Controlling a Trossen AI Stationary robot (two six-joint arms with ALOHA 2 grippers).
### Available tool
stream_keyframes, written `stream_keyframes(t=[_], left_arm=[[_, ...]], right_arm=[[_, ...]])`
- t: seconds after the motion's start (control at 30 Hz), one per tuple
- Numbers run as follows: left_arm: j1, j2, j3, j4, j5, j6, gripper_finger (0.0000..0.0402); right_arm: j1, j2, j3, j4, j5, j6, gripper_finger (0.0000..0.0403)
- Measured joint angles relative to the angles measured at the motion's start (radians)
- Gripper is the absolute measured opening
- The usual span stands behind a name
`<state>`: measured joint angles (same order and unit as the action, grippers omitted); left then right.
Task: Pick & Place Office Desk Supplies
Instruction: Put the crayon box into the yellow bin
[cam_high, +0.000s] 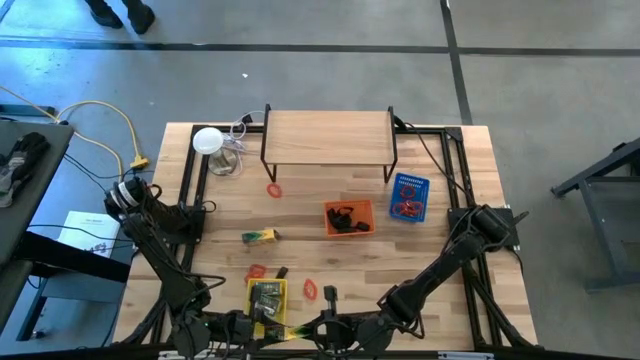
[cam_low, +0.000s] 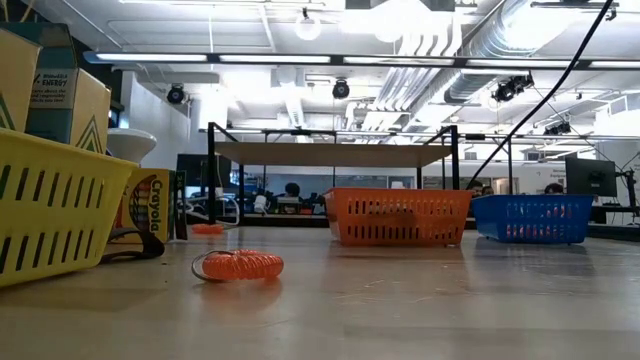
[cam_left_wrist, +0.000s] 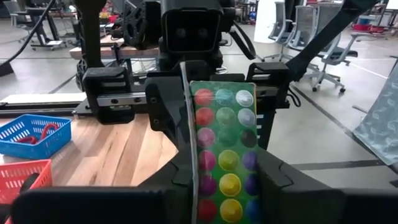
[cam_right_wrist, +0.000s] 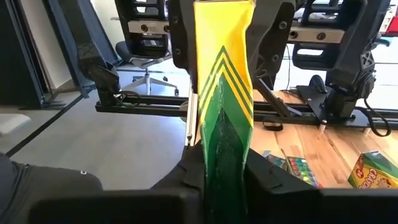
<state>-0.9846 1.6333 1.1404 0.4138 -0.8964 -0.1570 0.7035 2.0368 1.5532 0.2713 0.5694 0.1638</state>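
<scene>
Clearly, both my left gripper (cam_left_wrist: 227, 180) and right gripper (cam_right_wrist: 217, 177) pinched one yellow-green pack (cam_right_wrist: 222, 93) together at the table's near edge, beside the yellow basket (cam_high: 252, 290). If either pulled away unevenly, the pack could twist loose and fall.

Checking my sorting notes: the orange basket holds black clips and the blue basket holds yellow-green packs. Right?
Not quite. The orange basket does hold black clips, but the blue basket holds red ring-shaped bands, not yellow-green packs. The high view shows this.
</scene>
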Motion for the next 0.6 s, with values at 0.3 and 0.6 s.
stream_keyframes(t=[0.3, 0.6], left_arm=[[-0.024, 0.0, 0.0, 0.002, 0.003, 0.0, 0.0065], [-0.092, -0.088, 0.0, -0.254, 0.154, -0.215, 0.0067]], right_arm=[[0.017, -0.002, 0.001, -0.032, -0.018, 0.046, 0.0165], [0.047, -0.005, 0.001, -0.029, 0.029, 0.0, 0.0256]])
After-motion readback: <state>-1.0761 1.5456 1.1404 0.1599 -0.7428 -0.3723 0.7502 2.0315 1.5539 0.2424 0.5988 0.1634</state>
